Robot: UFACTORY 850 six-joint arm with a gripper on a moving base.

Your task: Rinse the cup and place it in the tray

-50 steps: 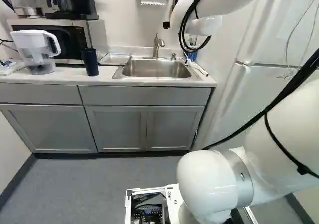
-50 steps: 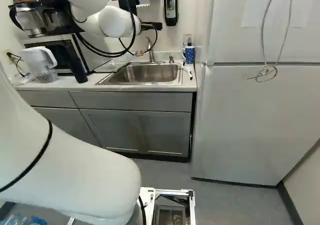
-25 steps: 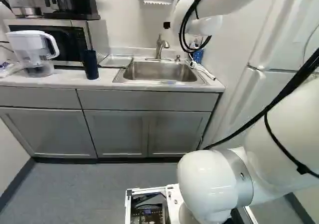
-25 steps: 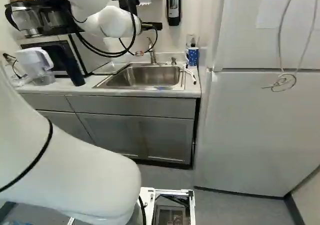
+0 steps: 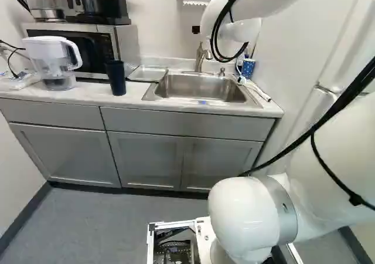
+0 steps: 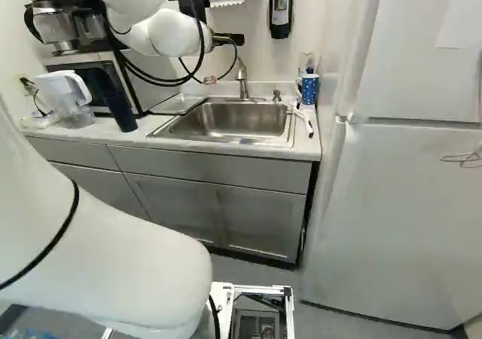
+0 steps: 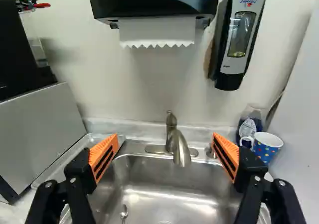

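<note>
Held the gripper (image 6: 235,39) released, with 2 fingers spread wide, facing the wall behind the sink (image 6: 230,120). Saw 1 dotted cup (image 6: 309,89) near the sink's back right corner and 1 tray (image 6: 178,104) just left of the sink.

Bright, diffuse illumination noted. Glare streaks seen on sink (image 7: 169,184); soft shadows cast on wall (image 7: 154,82) beneath paper-towel dispenser (image 7: 154,0); highlights seen on arm (image 5: 243,214).
</note>
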